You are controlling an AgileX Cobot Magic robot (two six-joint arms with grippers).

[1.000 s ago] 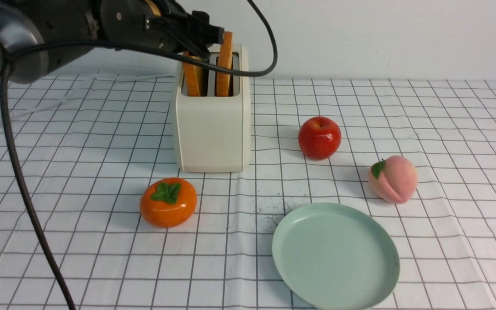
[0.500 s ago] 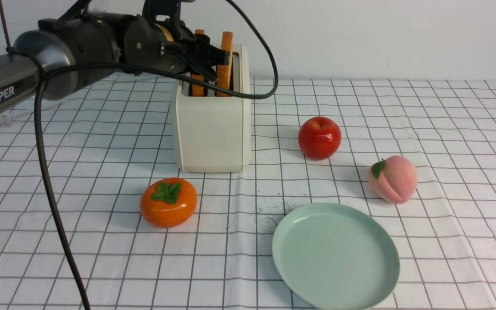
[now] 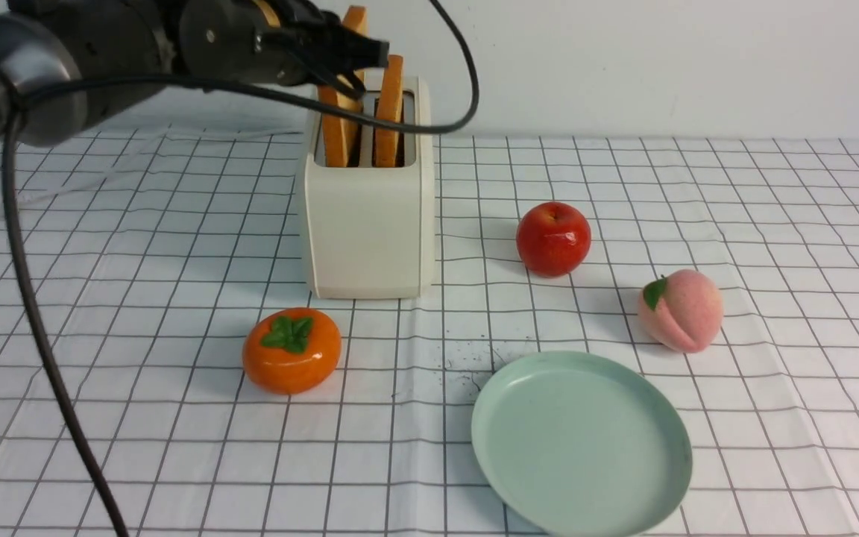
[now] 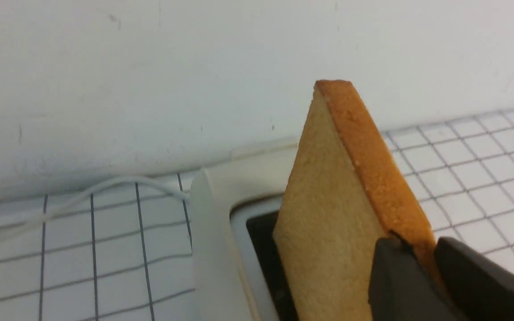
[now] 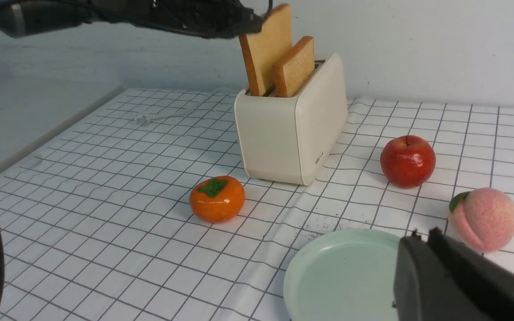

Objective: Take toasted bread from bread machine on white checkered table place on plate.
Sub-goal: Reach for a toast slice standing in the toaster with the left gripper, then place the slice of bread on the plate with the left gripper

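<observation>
Golden-tan faces, orange-brown crusts: we count two slices of toast. Left fingers [image 4: 395, 285] are clenched on the crust edge of the raised slice [image 3: 338, 127]. It stands higher than its twin, with its lower end inside the left slot of the bread machine [image 3: 366, 231]. The other slice [image 3: 389, 112] sits deeper in the right slot, untouched. Right fingers [image 5: 417, 276] are pressed together with nothing between them. One bread machine, toward the far edge of the worktop [image 3: 139, 298]. One plate [image 3: 582, 447], at the near edge, right of centre. One apple [image 3: 553, 239], one peach [image 3: 681, 310] and one persimmon [image 3: 291, 350], all lying apart.
</observation>
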